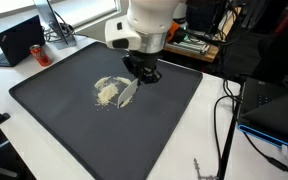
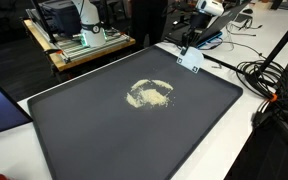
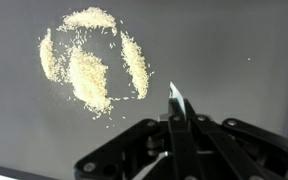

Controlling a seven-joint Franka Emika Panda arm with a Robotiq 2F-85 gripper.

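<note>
One thin white blade point(image 3: 176, 100) is clamped edge-on in the end effector point(image 3: 174, 128), which comes in from the bottom centre of the wrist view. The blade's tip is clear of the dark mat point(image 3: 234, 60). The pale grains point(image 3: 89, 75) lie at the upper left of that view, a central heap ringed by broken arcs and apart from the blade. In an exterior view the blade point(image 1: 129, 93) hangs just beside them. The grip on so narrow a tool looks slight, so a sideways load could twist or slide it. A hard downward push might snag the soft mat and buckle it. Any quick stroke would likely fling the loose grains towards the white desk point(image 2: 234, 150) and the cables point(image 2: 259, 80).
</note>
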